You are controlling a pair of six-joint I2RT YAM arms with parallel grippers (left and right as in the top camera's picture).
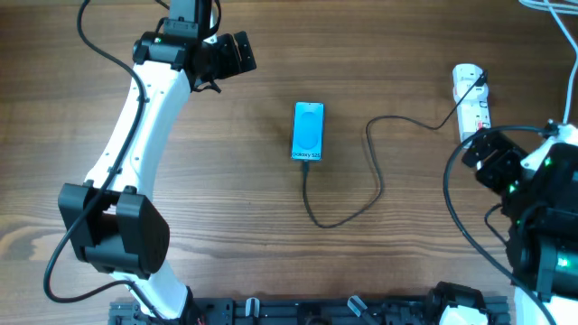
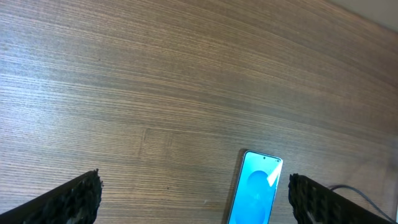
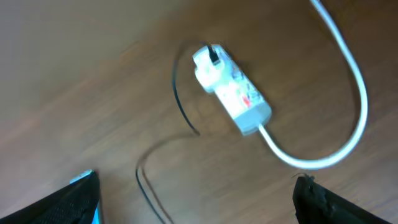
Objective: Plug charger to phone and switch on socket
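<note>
The phone [image 1: 308, 132] lies flat in the middle of the desk [image 1: 226, 181], with its blue screen up. The thin black cable [image 1: 375, 171] loops from the phone's end over to the white socket [image 1: 471, 99] on the right. The left gripper [image 1: 237, 52] is well apart from the phone, spread wide and holding nothing. The right gripper [image 1: 486, 155] is high above the desk, also spread wide and holding nothing.

A brown wood-grain table [image 1: 226, 226] is filling every view, its grain running crosswise in the overhead view, soft even light lying across it.
</note>
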